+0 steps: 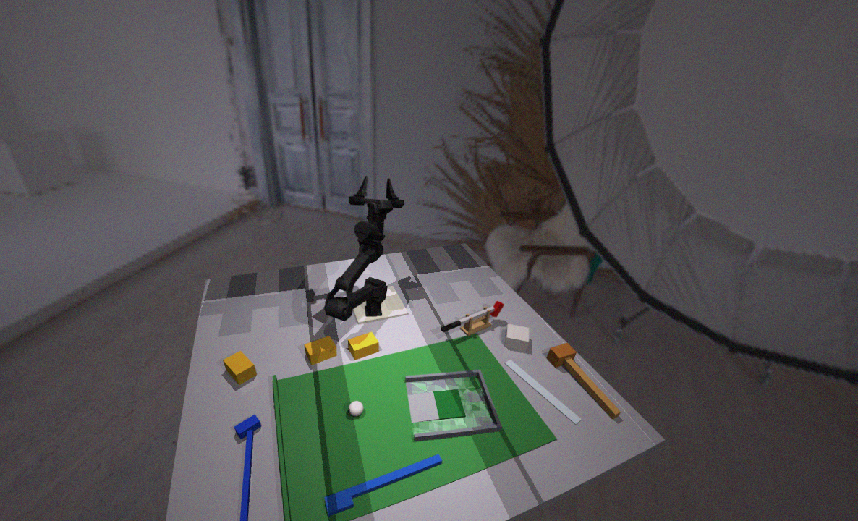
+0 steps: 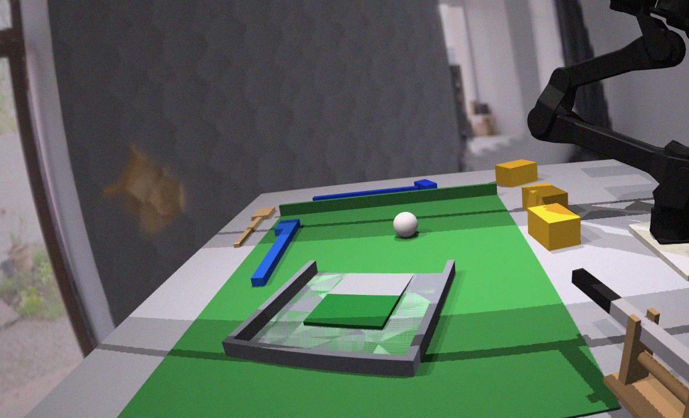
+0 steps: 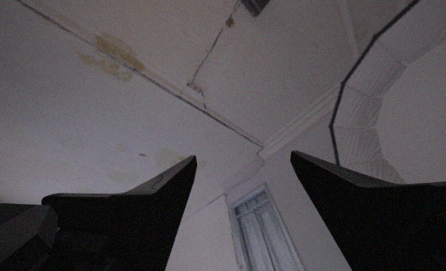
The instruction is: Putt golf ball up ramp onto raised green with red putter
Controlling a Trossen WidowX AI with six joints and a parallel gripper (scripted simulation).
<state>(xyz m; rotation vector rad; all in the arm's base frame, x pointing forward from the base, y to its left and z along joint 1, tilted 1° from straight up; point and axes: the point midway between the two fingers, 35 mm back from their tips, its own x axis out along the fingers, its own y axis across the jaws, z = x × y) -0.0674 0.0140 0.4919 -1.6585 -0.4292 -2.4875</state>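
The red putter (image 1: 477, 316) lies on a small wooden stand (image 1: 472, 325) (image 2: 643, 374) at the table's back right, its red head (image 1: 497, 308) pointing away; the exterior view shows its black grip (image 2: 591, 288). The white golf ball (image 1: 354, 407) (image 2: 405, 223) sits on the green mat (image 1: 380, 453) (image 2: 492, 270). The raised green (image 1: 448, 404) (image 2: 352, 310) lies inside a grey frame (image 1: 489, 401) (image 2: 315, 358), with a pale ramp (image 2: 373, 283) facing the ball. My gripper (image 1: 376, 187) (image 3: 242, 157) is open and empty, pointing straight up high above the arm's base, far from the putter.
Three yellow blocks (image 1: 239, 366) (image 1: 320, 349) (image 1: 363, 344) stand behind the mat. Two blue putters (image 1: 246, 466) (image 1: 380, 483) lie left and front. A wooden mallet (image 1: 584, 378), a white bar (image 1: 542, 391) and a white block (image 1: 517, 333) lie right. A low green wall (image 2: 388, 198) borders the mat.
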